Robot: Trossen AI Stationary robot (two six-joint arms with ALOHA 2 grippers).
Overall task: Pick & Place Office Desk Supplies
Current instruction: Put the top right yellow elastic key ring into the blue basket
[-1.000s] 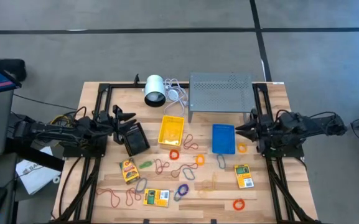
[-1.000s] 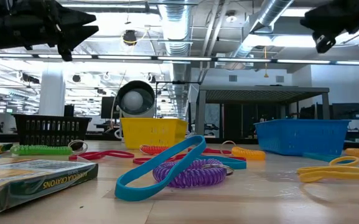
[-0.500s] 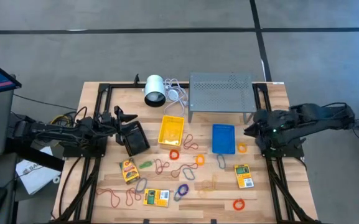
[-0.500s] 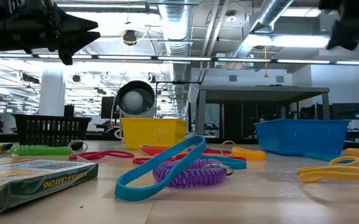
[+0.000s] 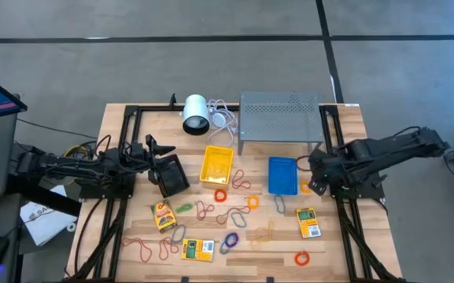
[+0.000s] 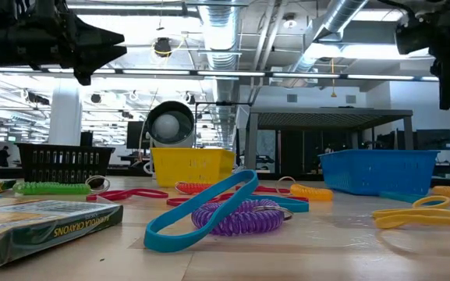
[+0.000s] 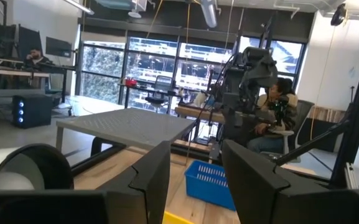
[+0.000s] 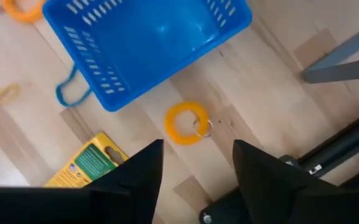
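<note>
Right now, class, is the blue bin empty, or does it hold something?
Empty. The right wrist view looks straight into the blue bin and shows only its bare floor; the orange coil band lies outside it on the table.

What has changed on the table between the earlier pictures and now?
The right gripper tipped downward and opened above the orange coil ring beside the blue bin; it holds nothing. The left gripper stayed above the black bin, and the supplies did not move.

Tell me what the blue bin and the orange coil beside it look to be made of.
Blue bin: likely moulded plastic, glossy, with slotted walls and a sheen on its floor. Orange coil: apparently a plastic spiral cord, smooth and slightly shiny, carrying a small metal-looking ring.
</note>
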